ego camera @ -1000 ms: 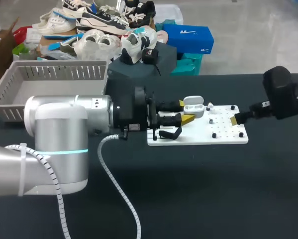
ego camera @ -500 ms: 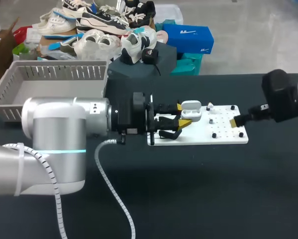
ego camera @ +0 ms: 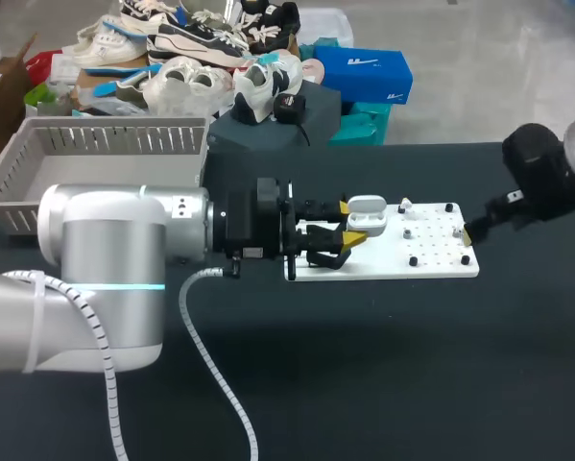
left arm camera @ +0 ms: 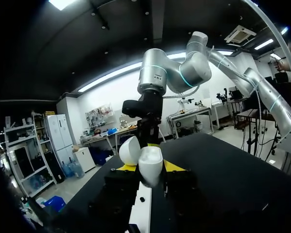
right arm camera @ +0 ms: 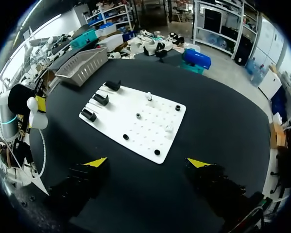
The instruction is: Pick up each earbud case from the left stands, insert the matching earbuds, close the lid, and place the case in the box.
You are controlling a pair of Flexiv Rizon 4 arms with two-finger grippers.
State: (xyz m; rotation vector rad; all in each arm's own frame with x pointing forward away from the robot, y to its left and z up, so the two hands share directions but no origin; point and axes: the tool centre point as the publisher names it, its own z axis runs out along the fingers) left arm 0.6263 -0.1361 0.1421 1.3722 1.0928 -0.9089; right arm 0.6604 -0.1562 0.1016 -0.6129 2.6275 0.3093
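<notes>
Case: white earbud case (left arm camera: pixel 150 167) was held off the stands, between the fingers of the left end effector (ego camera: pixel 349 221), over the left end of the white board (ego camera: pixel 431 261).
Progress: early. Pick-up looked done for this case. Earbuds not yet in, lid not closed, case not in the basket. Insert, close and place were all left.
Case look: small, smooth, rounded, glossy white. Lid (left arm camera: pixel 129 150) was flipped open and tilted back. Inside of the case was visible in the head view, with no earbuds seen inside.
Left end effector: closed on the case, yellow tips pressing on its two sides.
Stands: three black stands (right arm camera: pixel 100 99) were at the board's left end, with no case visible on them.
Earbuds: small white piece (right arm camera: pixel 148 95) stood on the board's far edge, probably an earbud, too small to be sure.
Right end effector (right arm camera: pixel 148 162): open, holding nothing, hovering off the board's right end, well apart from the case.
Basket: gray slatted basket (ego camera: pixel 95 144) sat at the far left of the table (ego camera: pixel 383 384), with no case visible in it.
</notes>
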